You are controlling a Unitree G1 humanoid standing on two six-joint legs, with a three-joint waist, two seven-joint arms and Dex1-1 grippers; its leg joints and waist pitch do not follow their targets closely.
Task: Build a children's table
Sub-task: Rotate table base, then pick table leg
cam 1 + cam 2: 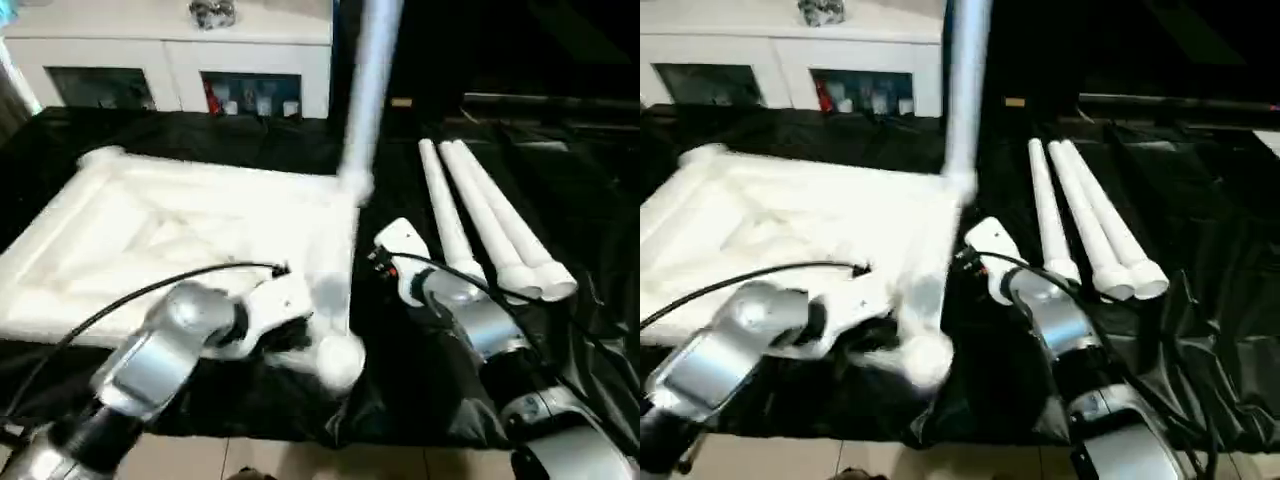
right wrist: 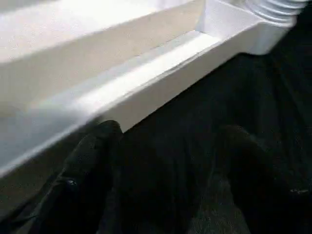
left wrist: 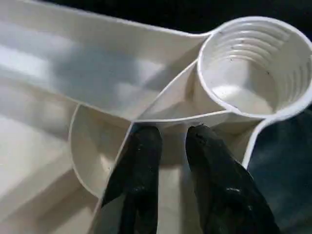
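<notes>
Head views: white table top [image 1: 150, 240] is lying underside up on the black-covered bench [image 1: 560, 200], one leg [image 1: 368, 90] standing upright in its far right corner socket, three loose legs [image 1: 490, 220] lying side by side on the cloth to its right. Left arm [image 1: 170, 350] is reaching over the top's near edge toward the near right corner socket [image 1: 338, 360]; right arm [image 1: 470, 310] is sitting just right of the top's right rim, between top and loose legs. White cabinet [image 1: 170, 60] standing behind. Left wrist view: left claw [image 3: 170, 141] is moving with fingers a little apart, just over a thin rib beside the empty ribbed socket [image 3: 253, 63]. Right wrist view: right claw [image 2: 165, 141] is standing wide open over black cloth, holding nothing, one finger [image 2: 97, 146] just beside the top's rim [image 2: 161, 73].
</notes>
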